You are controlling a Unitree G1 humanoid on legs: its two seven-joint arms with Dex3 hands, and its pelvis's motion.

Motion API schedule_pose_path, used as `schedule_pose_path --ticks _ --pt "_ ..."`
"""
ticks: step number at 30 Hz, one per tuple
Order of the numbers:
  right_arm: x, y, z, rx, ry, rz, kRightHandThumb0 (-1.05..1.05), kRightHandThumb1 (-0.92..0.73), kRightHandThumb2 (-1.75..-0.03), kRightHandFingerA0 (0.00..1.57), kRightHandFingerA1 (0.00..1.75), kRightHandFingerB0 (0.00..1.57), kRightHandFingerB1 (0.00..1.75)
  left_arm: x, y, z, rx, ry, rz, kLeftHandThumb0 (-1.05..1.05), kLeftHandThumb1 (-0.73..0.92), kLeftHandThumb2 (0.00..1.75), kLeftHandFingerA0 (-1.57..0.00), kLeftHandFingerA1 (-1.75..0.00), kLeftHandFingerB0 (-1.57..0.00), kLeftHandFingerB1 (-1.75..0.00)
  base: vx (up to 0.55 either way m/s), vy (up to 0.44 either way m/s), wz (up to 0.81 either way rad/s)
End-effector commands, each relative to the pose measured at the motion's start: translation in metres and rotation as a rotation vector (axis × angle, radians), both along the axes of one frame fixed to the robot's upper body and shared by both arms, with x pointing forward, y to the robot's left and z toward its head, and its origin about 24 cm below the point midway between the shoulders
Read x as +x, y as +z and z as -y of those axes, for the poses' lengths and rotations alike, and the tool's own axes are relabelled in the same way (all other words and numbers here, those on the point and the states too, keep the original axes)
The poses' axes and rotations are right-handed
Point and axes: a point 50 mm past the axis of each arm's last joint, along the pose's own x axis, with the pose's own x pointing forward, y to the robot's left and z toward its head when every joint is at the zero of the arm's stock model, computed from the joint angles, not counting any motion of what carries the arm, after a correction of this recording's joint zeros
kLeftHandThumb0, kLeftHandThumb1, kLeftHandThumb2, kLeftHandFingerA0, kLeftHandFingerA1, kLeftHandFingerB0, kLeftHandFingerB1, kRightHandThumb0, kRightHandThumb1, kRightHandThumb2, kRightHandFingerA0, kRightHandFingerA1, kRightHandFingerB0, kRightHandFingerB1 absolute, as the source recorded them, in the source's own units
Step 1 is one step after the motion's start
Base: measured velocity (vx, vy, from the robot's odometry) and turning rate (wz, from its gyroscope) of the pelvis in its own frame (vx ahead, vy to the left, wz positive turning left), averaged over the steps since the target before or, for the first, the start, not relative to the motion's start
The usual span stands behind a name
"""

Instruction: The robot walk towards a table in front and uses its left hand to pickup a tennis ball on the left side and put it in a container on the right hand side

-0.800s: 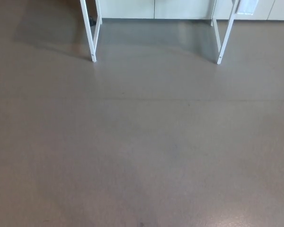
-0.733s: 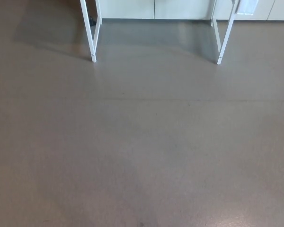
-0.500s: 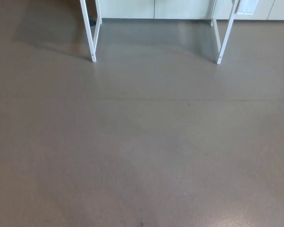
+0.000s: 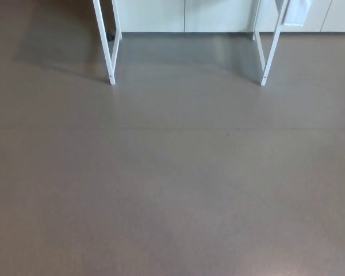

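Note:
Only the lower ends of a white table's legs show in the head view, the left pair (image 4: pixel 108 52) and the right pair (image 4: pixel 267 52) near the top of the picture. The tabletop is out of the picture, so no tennis ball and no container can be seen. Neither of my hands nor any part of my arms shows.
Grey-brown floor (image 4: pixel 172 184) fills nearly the whole view between me and the table legs. A pale cabinet front or wall base (image 4: pixel 184 14) runs behind the legs. A faint seam (image 4: pixel 161 127) crosses the floor.
The whole picture has shifted down slightly and a little left, so the table legs sit lower in the frame: the camera has moved. Nothing else differs.

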Motion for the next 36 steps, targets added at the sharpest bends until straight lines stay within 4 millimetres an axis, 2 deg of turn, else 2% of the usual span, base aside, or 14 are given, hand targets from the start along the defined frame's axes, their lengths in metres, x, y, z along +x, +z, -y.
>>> schedule_pose_path --ticks 1,3,4,5,6,8,9,12,14,15,17,20,34,36 --pt "0.000 0.000 0.002 0.003 0.007 0.020 -0.47 -0.54 -0.55 0.37 0.43 0.28 0.34 0.002 0.006 -0.008 0.017 -0.005 0.038 -0.08 0.40 0.88 -0.36 -0.66 -0.15 -0.51 0.16 0.332 -0.36" --pt "0.000 0.000 0.002 -0.009 0.013 0.016 -0.47 -0.54 -0.55 0.40 0.44 0.28 0.34 0.001 0.006 -0.008 0.012 -0.003 0.040 -0.08 0.40 0.88 -0.31 -0.63 -0.14 -0.51 0.25 0.632 -0.28" --pt "0.000 0.000 0.002 -0.014 0.018 0.013 -0.48 -0.54 -0.56 0.39 0.44 0.28 0.34 0.000 0.006 -0.008 0.012 -0.004 0.046 -0.10 0.58 0.56 -0.34 -0.59 -0.24 -0.36 0.24 0.599 0.06" --pt "0.001 -0.001 0.001 -0.015 0.021 0.010 -0.46 -0.54 -0.55 0.38 0.43 0.28 0.34 0.000 0.006 -0.008 0.015 -0.004 0.049 -0.07 0.40 0.88 -0.31 -0.63 -0.14 -0.51 0.21 0.209 0.03" --pt "0.001 -0.001 0.001 -0.014 0.023 0.008 -0.46 -0.54 -0.55 0.38 0.43 0.28 0.34 0.000 0.007 -0.008 0.018 -0.002 0.049 -0.07 0.40 0.88 -0.31 -0.63 -0.14 -0.51 0.19 0.159 0.04" --pt "0.003 -0.001 0.001 -0.015 0.027 0.008 -0.45 -0.55 -0.55 0.39 0.44 0.28 0.34 0.001 0.007 -0.008 0.019 0.000 0.047 -0.07 0.40 0.88 -0.32 -0.64 -0.14 -0.51 0.18 0.110 0.01" --pt "0.003 -0.001 0.000 -0.015 0.028 0.010 -0.45 -0.54 -0.55 0.41 0.45 0.28 0.34 0.001 0.007 -0.008 0.021 0.000 0.047 -0.11 0.55 0.56 -0.36 -0.59 -0.26 -0.36 0.20 0.060 0.06" --pt "0.004 -0.001 -0.001 -0.018 0.033 0.011 -0.43 -0.56 -0.56 0.42 0.45 0.28 0.34 -0.001 0.006 -0.009 0.021 -0.001 0.046 -0.09 0.56 0.56 -0.33 -0.57 -0.25 -0.36 0.20 -0.026 0.10" --pt "0.003 -0.001 -0.002 -0.017 0.038 0.012 -0.44 -0.56 -0.56 0.43 0.46 0.29 0.35 -0.002 0.006 -0.009 0.019 -0.001 0.042 -0.07 0.38 0.87 -0.27 -0.61 -0.15 -0.51 0.22 -0.095 0.13" --pt "0.004 -0.001 -0.001 -0.026 0.043 0.004 -0.44 -0.57 -0.56 0.41 0.45 0.28 0.34 -0.002 0.006 -0.009 0.018 -0.011 0.044 -0.12 0.54 0.56 -0.30 -0.59 -0.25 -0.36 0.16 -0.150 0.03" --pt "0.004 -0.002 -0.002 -0.028 0.042 -0.002 -0.43 -0.56 -0.56 0.41 0.45 0.29 0.34 -0.004 0.006 -0.009 0.016 -0.013 0.044 -0.07 0.37 0.86 -0.24 -0.60 -0.15 -0.51 0.24 -0.211 0.25" --pt "0.003 -0.002 -0.001 -0.030 0.050 -0.010 -0.50 -0.48 -0.73 0.36 0.51 0.23 0.42 -0.005 0.006 -0.009 0.013 -0.014 0.043 -0.07 0.37 0.86 -0.26 -0.61 -0.16 -0.52 0.41 -0.211 0.16" --pt "0.002 -0.003 -0.001 -0.040 0.064 -0.025 -0.42 -0.56 -0.56 0.42 0.46 0.28 0.35 -0.014 0.003 -0.009 0.023 0.008 0.022 -0.07 0.36 0.85 -0.26 -0.60 -0.18 -0.52 0.27 0.032 -0.09" --pt "0.002 -0.002 -0.002 -0.054 0.069 -0.026 -0.45 -0.56 -0.56 0.46 0.48 0.29 0.35 -0.014 0.003 -0.009 0.030 0.006 0.015 -0.11 0.53 0.55 -0.32 -0.53 -0.29 -0.36 0.46 0.200 -0.50"
